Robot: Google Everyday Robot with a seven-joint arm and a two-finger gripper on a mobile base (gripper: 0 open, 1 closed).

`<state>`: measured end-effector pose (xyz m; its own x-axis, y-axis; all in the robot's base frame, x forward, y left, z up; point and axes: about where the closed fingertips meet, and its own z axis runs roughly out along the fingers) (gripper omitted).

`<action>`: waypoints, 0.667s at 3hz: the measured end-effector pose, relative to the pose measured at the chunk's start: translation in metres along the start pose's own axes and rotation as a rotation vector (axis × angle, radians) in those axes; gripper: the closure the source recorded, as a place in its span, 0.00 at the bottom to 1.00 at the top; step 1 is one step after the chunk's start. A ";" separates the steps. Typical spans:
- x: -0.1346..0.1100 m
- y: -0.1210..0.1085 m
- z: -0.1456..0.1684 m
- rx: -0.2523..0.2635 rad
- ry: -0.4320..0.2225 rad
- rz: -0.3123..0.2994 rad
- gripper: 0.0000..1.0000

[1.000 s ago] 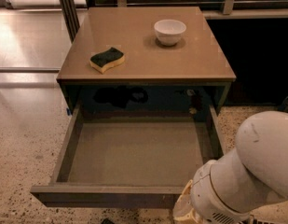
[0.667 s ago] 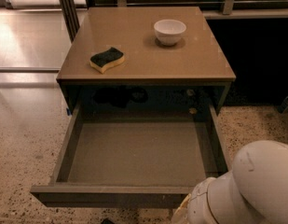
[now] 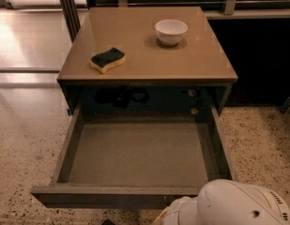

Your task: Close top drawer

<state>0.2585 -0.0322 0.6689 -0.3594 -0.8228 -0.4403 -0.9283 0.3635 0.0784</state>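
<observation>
The top drawer (image 3: 111,196) is pulled far out of the brown cabinet (image 3: 149,76). Its flat front panel lies near the bottom edge of the camera view. Its grey inner floor (image 3: 140,153) is bare and empty. Only the white rounded housing of my arm (image 3: 238,207) shows, at the bottom right, just in front of the drawer's front right corner. My gripper is out of view, below the bottom edge.
A yellow sponge with a black top (image 3: 107,59) and a white bowl (image 3: 171,32) sit on the cabinet top. Speckled floor (image 3: 262,139) lies to the right and shiny floor (image 3: 27,46) to the left. A dark rail and posts stand behind the cabinet.
My arm has sunk lower and a little to the left, so less of it shows. The drawer, sponge and bowl have not moved.
</observation>
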 end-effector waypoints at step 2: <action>0.004 -0.027 -0.008 0.129 -0.071 0.093 1.00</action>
<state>0.2816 -0.0486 0.6721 -0.4315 -0.7516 -0.4989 -0.8697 0.4935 0.0086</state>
